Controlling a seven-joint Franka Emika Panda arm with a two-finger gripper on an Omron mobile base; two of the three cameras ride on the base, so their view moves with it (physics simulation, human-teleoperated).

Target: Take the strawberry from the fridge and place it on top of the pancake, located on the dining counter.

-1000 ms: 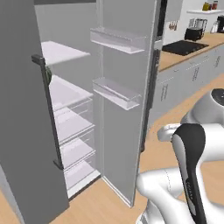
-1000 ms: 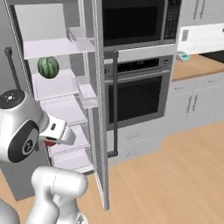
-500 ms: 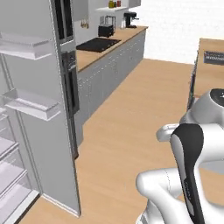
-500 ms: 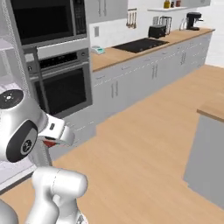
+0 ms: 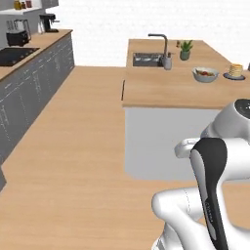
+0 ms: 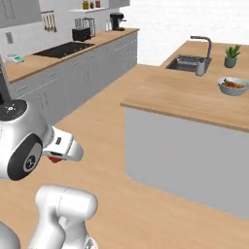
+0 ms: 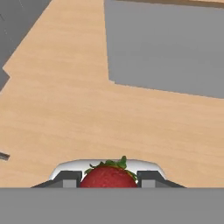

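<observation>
Wood floor ahead of my base; left base view: dining counter (image 5: 166, 90) carries pancake (image 5: 236, 70) at far right. Right base view: fruit bowl (image 6: 233, 85) on counter. Hand view: my claw (image 7: 109, 178) grips strawberry (image 7: 109, 175).

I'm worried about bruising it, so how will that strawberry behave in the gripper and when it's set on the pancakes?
The strawberry looks soft and plump between the gripper fingers, so it probably bruises under a hard squeeze. It is small, likely very light. Being rounded, it may roll off the pancakes unless set down gently.
</observation>
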